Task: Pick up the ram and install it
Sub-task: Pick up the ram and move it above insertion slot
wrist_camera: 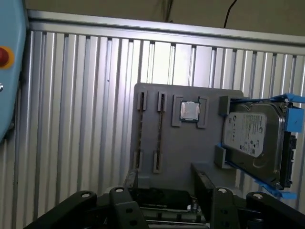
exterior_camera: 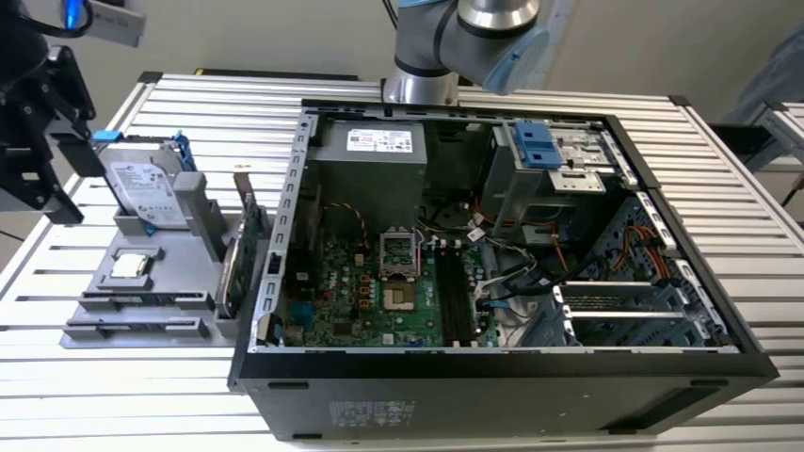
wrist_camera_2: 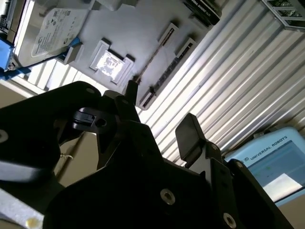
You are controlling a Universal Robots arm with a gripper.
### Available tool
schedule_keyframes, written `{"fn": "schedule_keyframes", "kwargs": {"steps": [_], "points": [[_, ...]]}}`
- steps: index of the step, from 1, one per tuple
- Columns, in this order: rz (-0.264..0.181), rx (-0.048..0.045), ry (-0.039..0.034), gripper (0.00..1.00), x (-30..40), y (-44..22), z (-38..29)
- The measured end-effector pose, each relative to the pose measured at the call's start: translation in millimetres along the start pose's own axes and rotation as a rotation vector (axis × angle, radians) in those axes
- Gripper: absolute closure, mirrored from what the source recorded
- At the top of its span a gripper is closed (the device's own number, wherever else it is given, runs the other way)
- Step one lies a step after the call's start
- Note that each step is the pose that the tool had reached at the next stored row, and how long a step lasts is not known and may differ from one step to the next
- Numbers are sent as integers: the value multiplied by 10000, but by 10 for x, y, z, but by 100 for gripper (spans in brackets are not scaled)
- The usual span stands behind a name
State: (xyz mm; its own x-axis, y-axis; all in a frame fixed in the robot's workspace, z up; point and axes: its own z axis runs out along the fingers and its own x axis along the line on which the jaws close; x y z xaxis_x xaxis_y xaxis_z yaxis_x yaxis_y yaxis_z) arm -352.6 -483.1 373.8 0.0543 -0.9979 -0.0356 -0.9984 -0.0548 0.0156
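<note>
The whole setup sits on a ribbed aluminium table [exterior_camera: 741, 235], with tan floor [wrist_camera: 95, 8] past its far edge. An open PC case [exterior_camera: 503, 245] takes the middle, and a grey holder [wrist_camera: 190, 148] sits just beside it at the exterior view's left. The ram [wrist_camera: 159, 129] stands on edge in a holder slot. There's maybe a second stick alongside, hard to say. The gripper [wrist_camera_2: 159, 107] hovers over the holder, fingers apart and holding nothing.

Hard drive [exterior_camera: 141, 191], exterior view's left: white printed label; power supply [exterior_camera: 368, 174], far side of case [exterior_camera: 528, 386]: white sticker; case's near panel: grey sticker; blue pendant [wrist_camera_2: 269, 162]: printed lettering.
</note>
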Motion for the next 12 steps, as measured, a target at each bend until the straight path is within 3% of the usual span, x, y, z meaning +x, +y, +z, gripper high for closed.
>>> {"fn": "schedule_keyframes", "kwargs": {"steps": [5,12], "points": [[340,14,-6,0,-3,0,3],[357,12,-5,0,-4,0,5]]}}
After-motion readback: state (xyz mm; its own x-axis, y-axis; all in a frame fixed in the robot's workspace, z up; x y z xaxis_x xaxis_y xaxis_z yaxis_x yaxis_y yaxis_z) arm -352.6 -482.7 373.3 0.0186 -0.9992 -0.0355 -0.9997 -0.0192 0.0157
